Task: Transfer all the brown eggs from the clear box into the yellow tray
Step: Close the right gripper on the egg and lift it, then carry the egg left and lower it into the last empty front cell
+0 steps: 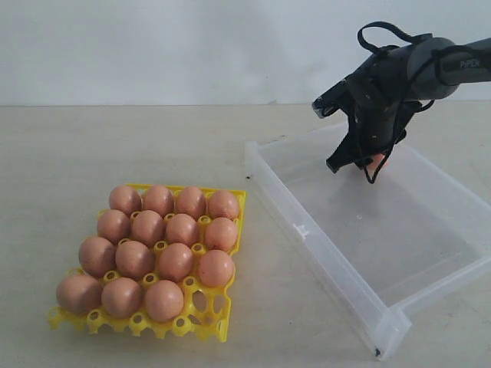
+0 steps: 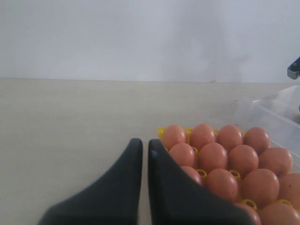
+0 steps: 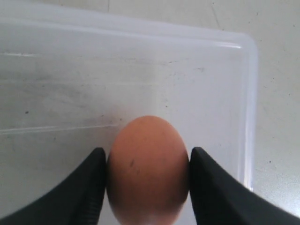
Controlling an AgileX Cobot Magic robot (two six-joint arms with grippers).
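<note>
Robot lab bench, beige tabletop (image 1: 115, 153), plain white wall (image 1: 153, 46)

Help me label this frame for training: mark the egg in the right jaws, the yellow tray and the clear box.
brown egg (image 3: 147, 168), right wrist view, middle of its shell.
yellow tray (image 1: 205, 305), exterior view, its one empty corner cup.
clear box (image 1: 311, 239), exterior view, the long wall facing the tray.

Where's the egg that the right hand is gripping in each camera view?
Exterior view: the gripped egg peeks out at upper right, over the clear box.
Left wrist view: not in it; only the box's corner shows.
Right wrist view: bottom centre.
Shared landmark: the clear box.
</note>
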